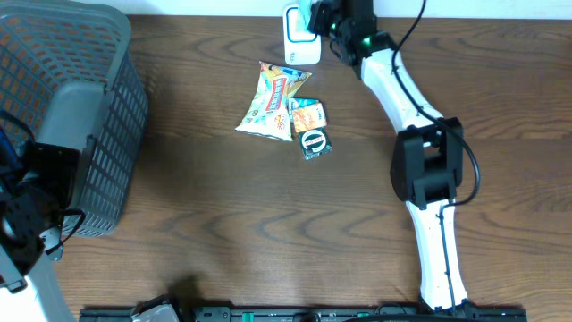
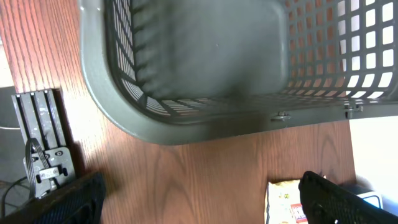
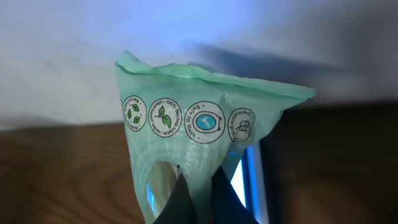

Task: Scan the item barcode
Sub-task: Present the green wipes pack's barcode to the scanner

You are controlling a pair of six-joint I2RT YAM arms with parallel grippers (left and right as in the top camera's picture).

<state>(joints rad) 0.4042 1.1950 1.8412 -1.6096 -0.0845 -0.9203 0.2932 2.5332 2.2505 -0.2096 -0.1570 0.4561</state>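
Jaws of the right gripper (image 3: 198,193) are closed tight, pinching the lower part of a pale green packet (image 3: 205,124), so the lift off the desk (image 1: 223,224) is done. In the overhead view this gripper (image 1: 320,20) sits at the far edge of the desk with the packet (image 1: 304,13) just beside or over the white scanner (image 1: 299,46); I cannot tell if they touch. In the right wrist view the scanner's blue glow (image 3: 254,180) shows close behind the packet, low on the right.

Judging by that, the item is at the reader and the scan itself is what is left. No barcode shows on the face toward the wrist camera, only 4 round printed icons, so I cannot tell whether the code faces the scanner; a turn of the wrist may be needed.

The packet's long axis seems to run from the jaws out to its sealed end, which points away from the wrist. That seal runs crosswise and dips to the right, with the icon row following it.

Further out, a snack bag (image 1: 273,98) and 2 small packets (image 1: 311,130) lie on the desk near the scanner, unscanned as far as I can judge.

The left gripper (image 2: 199,208) has its jaws wide apart and empty, beside the grey basket (image 2: 124,118).
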